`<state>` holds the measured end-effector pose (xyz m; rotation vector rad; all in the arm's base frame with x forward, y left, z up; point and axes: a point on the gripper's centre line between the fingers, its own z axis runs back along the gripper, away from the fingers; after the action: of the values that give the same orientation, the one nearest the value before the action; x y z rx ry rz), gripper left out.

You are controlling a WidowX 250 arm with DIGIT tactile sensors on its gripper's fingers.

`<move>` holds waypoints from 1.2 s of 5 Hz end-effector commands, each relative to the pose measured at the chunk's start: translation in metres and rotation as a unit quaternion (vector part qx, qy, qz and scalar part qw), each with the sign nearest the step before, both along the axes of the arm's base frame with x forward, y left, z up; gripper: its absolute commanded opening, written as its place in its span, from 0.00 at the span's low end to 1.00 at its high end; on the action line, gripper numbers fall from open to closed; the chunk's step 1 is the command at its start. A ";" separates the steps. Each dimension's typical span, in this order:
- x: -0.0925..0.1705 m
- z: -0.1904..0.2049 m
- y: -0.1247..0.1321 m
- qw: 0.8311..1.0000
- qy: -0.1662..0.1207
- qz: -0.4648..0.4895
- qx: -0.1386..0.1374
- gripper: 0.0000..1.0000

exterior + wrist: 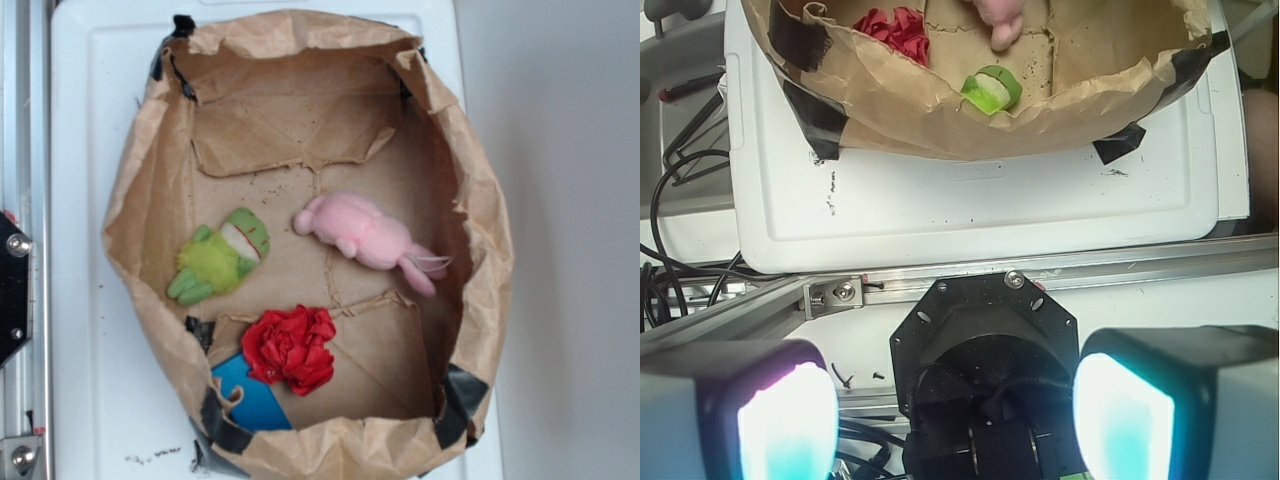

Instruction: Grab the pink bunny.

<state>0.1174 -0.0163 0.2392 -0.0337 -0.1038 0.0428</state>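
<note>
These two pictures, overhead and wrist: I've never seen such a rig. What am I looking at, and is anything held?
The exterior view looks straight down into a brown paper bag opened out on a white tray. Inside lie the pink bunny, a green frog plush and a red fabric flower.

The wrist view comes from a camera on the robot arm. The two pale blurred blocks at the bottom are the fingers of its tool, standing apart with nothing between them. It sits outside the bag, so the bunny is not yet grabbed.

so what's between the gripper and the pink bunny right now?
In the wrist view, the open gripper sits outside the bag; between it and the pink bunny lie an aluminium rail, the white tray and the paper bag's wall.
</note>
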 end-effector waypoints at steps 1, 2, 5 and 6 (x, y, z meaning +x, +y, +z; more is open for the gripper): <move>0.000 0.000 0.000 1.000 0.000 0.000 0.000 1.00; 0.050 -0.006 0.006 0.995 -0.052 0.080 0.016 1.00; 0.176 -0.059 0.033 0.998 -0.063 0.011 0.029 1.00; 0.181 -0.072 0.049 0.998 -0.063 -0.019 0.025 1.00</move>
<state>0.2948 0.0314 0.1571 0.0025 -0.1992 -0.0170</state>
